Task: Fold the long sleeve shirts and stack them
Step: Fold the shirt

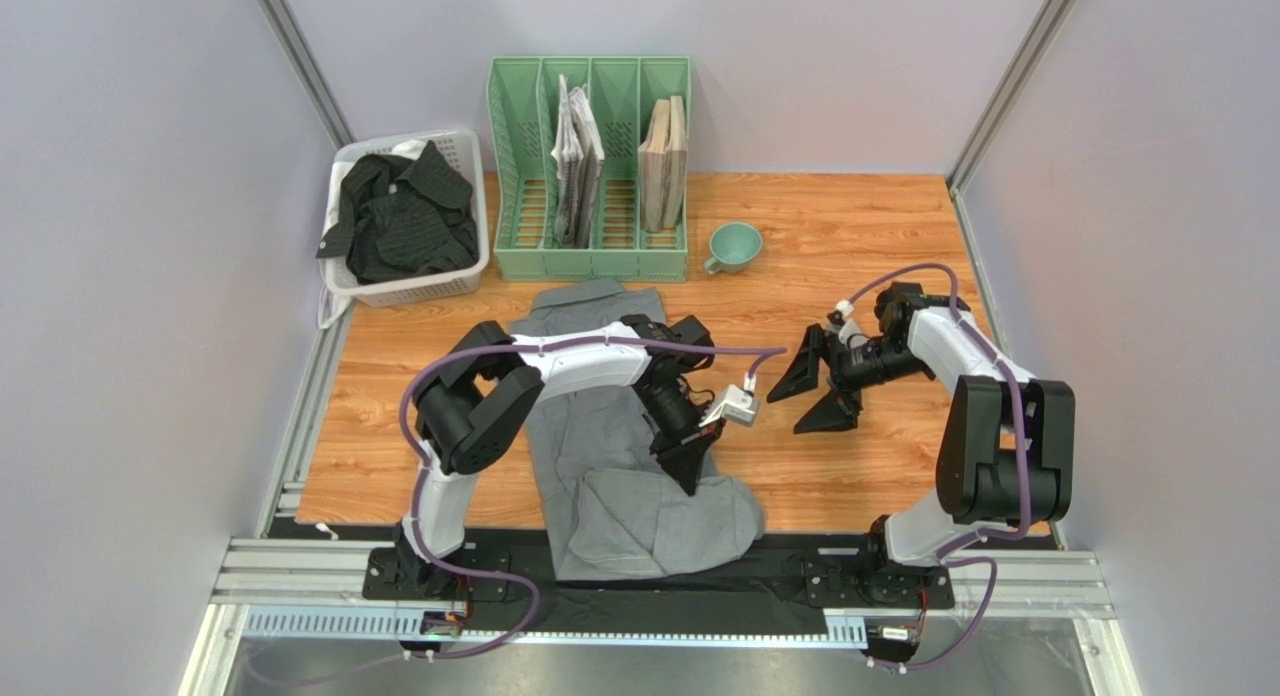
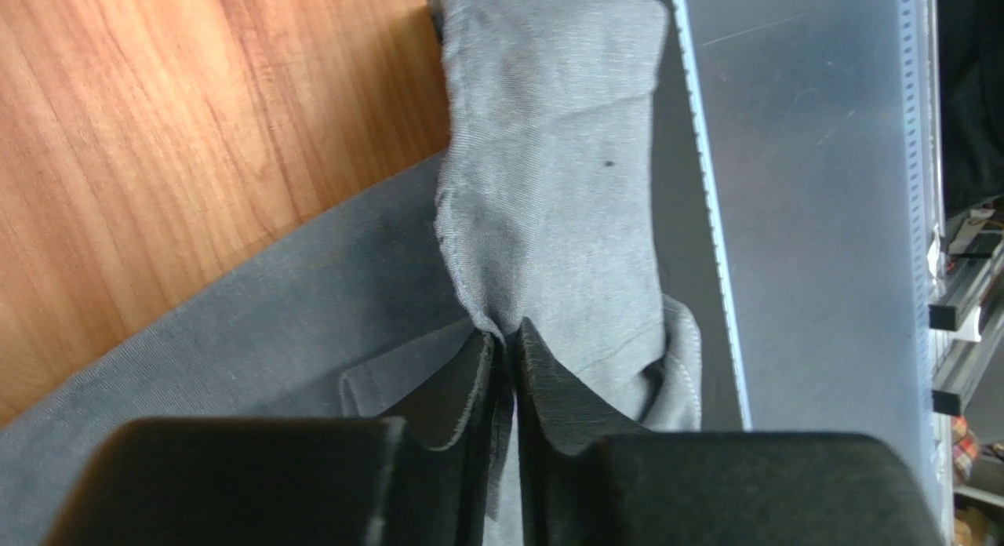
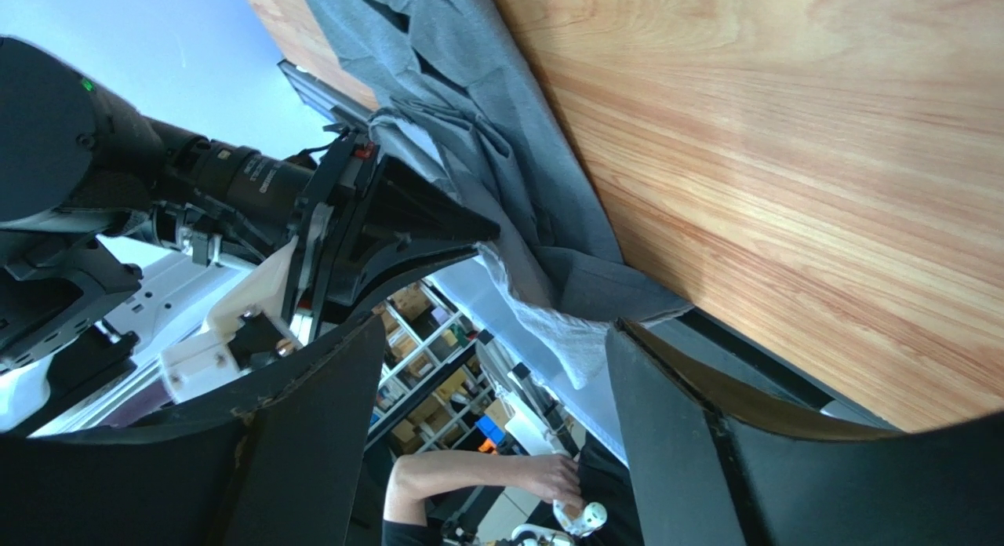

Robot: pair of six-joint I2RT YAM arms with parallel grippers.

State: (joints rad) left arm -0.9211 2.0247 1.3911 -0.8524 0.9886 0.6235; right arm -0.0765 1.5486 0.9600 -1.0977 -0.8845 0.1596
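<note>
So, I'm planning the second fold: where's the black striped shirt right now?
In the top view, the black striped shirt lies crumpled in the white basket at the far left corner of the table, just left of the green file rack.

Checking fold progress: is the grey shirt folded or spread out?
Partly folded: the grey shirt lies lengthwise, a flap doubled over, pinched by the left hand.

A grey shirt (image 1: 631, 516) lies spread near the centre of the wooden table (image 1: 887, 261). Along the far side stand a white basket (image 1: 413, 284) on the left, a green file rack (image 1: 519, 171), and a teal cup (image 1: 733, 246).
</note>
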